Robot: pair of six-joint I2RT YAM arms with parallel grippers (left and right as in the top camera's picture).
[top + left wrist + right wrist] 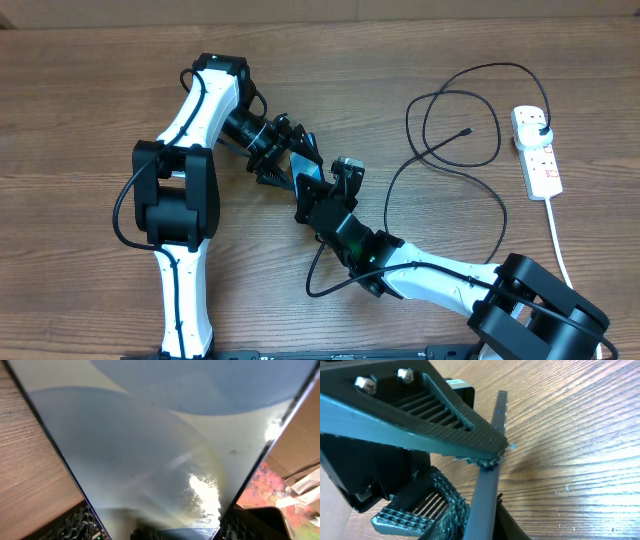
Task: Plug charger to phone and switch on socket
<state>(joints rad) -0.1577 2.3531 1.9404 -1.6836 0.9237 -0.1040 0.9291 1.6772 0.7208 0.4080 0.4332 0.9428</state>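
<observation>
Socket: white strip flat on the counter. Its thick white cord leaves the near end and runs toward the robot.
Charger: the plug head is seated in the socket's far end. The thin black cable lies in loose loops on the wood just left of the socket.
Connector tip: loose on the counter among the loops, near the socket's left side, plugged into nothing.
Phone: well left of the socket, held where the two arms meet. Its screen fills the left wrist view, and the right wrist view sees it edge-on, tilted above the wood. Whether its low end touches the counter cannot be told.
Left jaws: spread wide, grasping the phone across its width with a finger outside each long edge.
Right jaws: clenched on the phone's thin body, with a ribbed pad against one face. They come in from the socket side.
Phone and charger: well apart, with the connector tip lying between the phone and the socket.
</observation>
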